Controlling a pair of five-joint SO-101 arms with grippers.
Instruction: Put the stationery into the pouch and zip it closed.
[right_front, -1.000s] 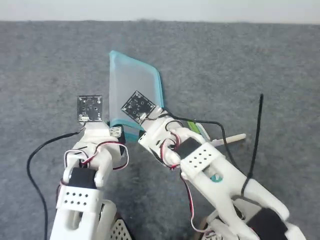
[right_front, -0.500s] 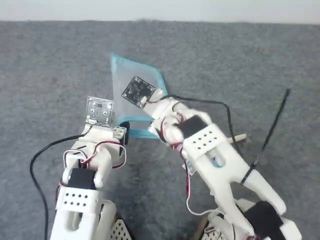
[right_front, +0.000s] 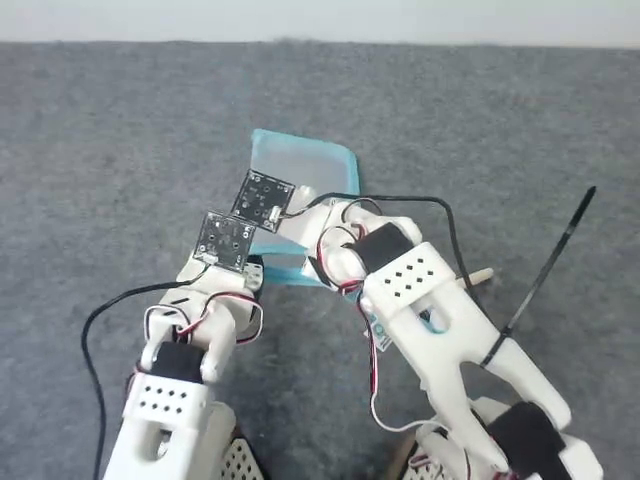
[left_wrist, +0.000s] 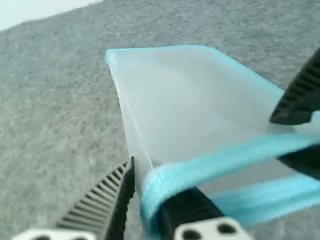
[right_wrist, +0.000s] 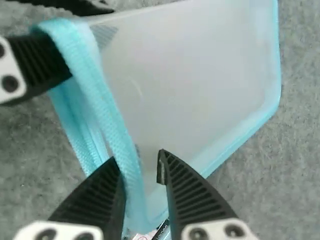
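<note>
Resting on the grey carpet (right_front: 120, 130), the pouch (right_front: 305, 175) sits a little toward 11 o'clock from the middle of the high view; its closed end points to 12 o'clock, and its teal zip band (right_wrist: 107, 115) is at the near end, toward 6 o'clock; the left arm comes in from 7 o'clock and the right arm from 5 o'clock, and both meet at that near end; the left gripper (left_wrist: 146, 192) has its fingers narrow, with the band's corner draped over one finger and pinched between the two; the right gripper (right_wrist: 136, 165), just beside it on the same edge, is likewise narrow, its fingers clasping the band; a pale pen (right_front: 478, 274) pokes out at 3 o'clock of the right arm, apart from the pouch.
</note>
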